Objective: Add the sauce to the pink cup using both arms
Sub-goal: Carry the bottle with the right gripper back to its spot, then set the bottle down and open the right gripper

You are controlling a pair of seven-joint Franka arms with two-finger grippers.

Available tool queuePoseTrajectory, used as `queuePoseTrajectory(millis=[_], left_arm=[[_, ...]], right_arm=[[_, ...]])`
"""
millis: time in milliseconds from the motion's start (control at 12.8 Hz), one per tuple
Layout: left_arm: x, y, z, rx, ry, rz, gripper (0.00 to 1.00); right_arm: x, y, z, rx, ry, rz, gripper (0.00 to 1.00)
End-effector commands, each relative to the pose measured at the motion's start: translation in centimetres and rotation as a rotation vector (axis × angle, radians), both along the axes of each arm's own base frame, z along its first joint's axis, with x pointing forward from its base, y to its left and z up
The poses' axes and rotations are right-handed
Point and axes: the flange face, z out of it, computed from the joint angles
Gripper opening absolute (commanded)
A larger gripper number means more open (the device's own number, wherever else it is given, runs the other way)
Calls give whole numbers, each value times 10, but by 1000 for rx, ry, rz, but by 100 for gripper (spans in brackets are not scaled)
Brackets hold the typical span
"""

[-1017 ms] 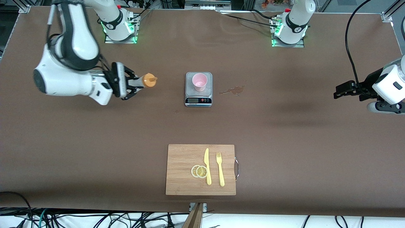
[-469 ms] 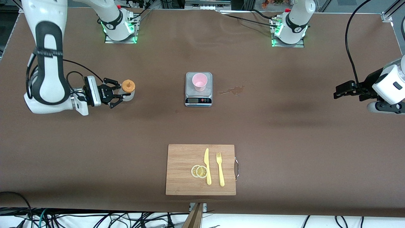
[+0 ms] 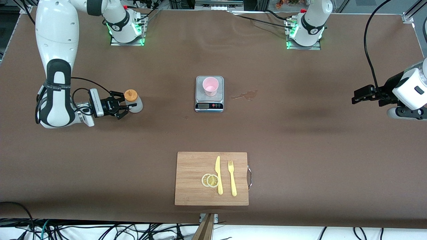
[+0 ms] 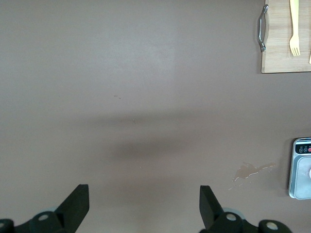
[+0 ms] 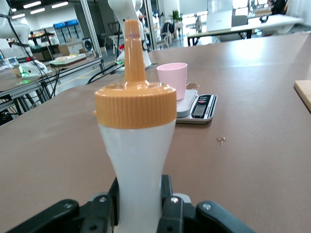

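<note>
**Desk:** Where is everything, measured from the scale [image 3: 209, 94]?

**Photographer:** The pink cup [image 3: 210, 86] stands on the scale. The sauce [image 3: 132, 101] stands upright toward the right arm's end of the table, well apart from the scale, the right gripper [image 3: 128, 106] clamped on its body. The left gripper [image 3: 355, 98] waits toward the left arm's end, jaws wide and empty.

**Desk:** And the step?

**Photographer:** Seemingly the bottle's set-down. Next, the fingers must release it without tipping.
</note>
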Motion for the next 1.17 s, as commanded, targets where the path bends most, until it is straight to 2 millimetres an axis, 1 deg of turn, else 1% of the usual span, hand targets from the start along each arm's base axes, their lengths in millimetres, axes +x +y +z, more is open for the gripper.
queuePoseTrajectory(millis=[0, 78, 156, 235, 313, 391, 469, 548, 704, 782, 861, 939, 1095], left_arm=[[3, 0, 5, 13, -2, -6, 100], [3, 0, 5, 13, -2, -6, 100], [3, 0, 5, 13, -2, -6, 100], [3, 0, 5, 13, -2, -6, 100], [3, -1, 5, 13, -2, -6, 100], [3, -1, 5, 16, -2, -6, 100], [3, -1, 5, 17, -2, -9, 100], [3, -1, 5, 17, -2, -9, 100], [3, -1, 5, 17, -2, -7, 100], [3, -1, 5, 17, -2, -7, 100], [3, 1, 5, 19, -2, -8, 100], [3, 1, 5, 19, -2, -8, 100], [3, 0, 5, 19, -3, -9, 100]], right_arm=[[4, -14, -20, 71, -4, 1, 39], [4, -15, -21, 71, -3, 1, 87], [4, -15, -18, 71, 1, 12, 100], [9, -14, -11, 84, -7, 27, 100], [16, -23, -4, 74, -14, 30, 100], [25, -35, 6, 36, -17, 55, 100], [31, -43, 15, -6, -8, 89, 100], [30, -57, 20, -40, 14, 88, 100], [38, -95, 41, -128, 32, 75, 100], [41, -114, 55, -186, 64, 56, 100], [41, -127, 68, -231, 119, 39, 100], [42, -139, 85, -292, 162, 15, 100], [48, -149, 117, -375, 246, -59, 100]])
